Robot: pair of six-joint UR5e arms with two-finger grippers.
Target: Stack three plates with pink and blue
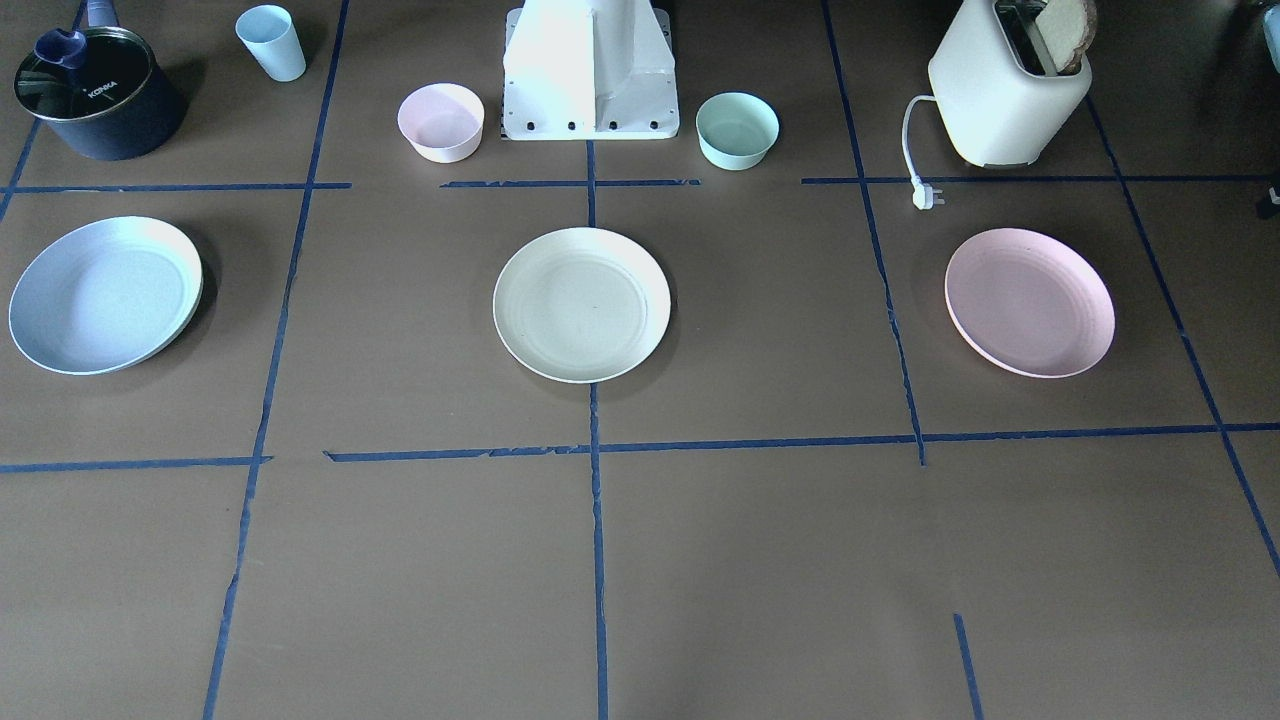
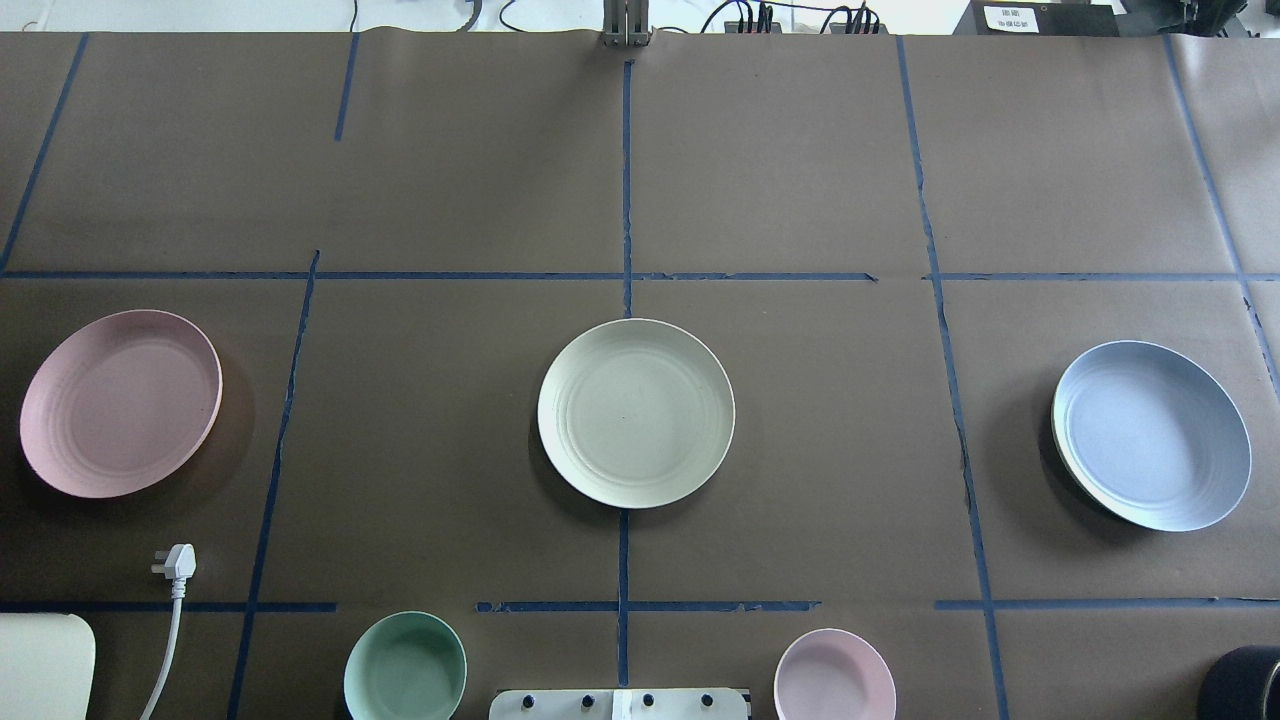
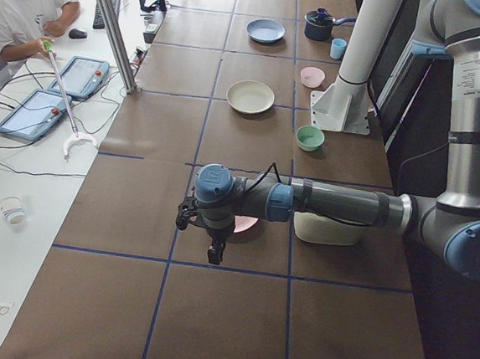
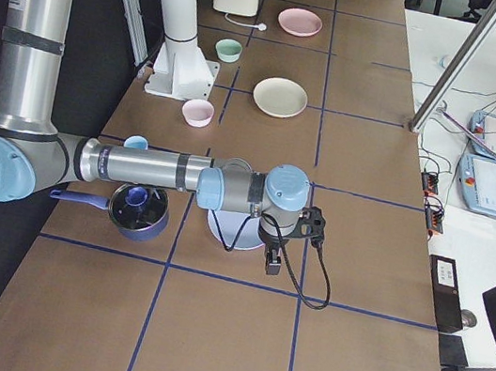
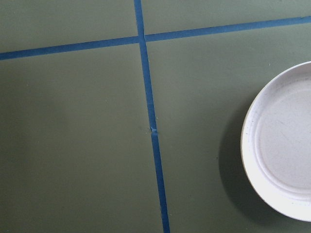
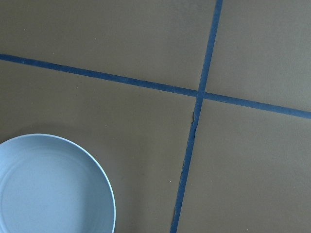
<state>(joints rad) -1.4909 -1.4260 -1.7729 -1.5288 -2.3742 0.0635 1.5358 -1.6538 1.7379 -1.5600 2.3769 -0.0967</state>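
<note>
Three plates lie apart in a row on the brown table. The cream-white plate (image 1: 582,305) is in the middle, also in the overhead view (image 2: 636,412). The pale pink plate (image 1: 1029,302) (image 2: 120,402) is on my left side. The light blue plate (image 1: 105,295) (image 2: 1151,435) is on my right side. My left gripper (image 3: 215,249) hangs above the table beside the pink plate (image 5: 284,150). My right gripper (image 4: 273,261) hangs beside the blue plate (image 6: 48,189). Both show only in the side views, so I cannot tell if they are open or shut.
Near my base (image 1: 590,70) stand a small pink bowl (image 1: 441,122) and a mint bowl (image 1: 737,130). A light blue cup (image 1: 271,42) and a dark pot (image 1: 95,95) sit behind the blue plate. A toaster (image 1: 1010,90) with its plug (image 1: 925,195) sits behind the pink plate.
</note>
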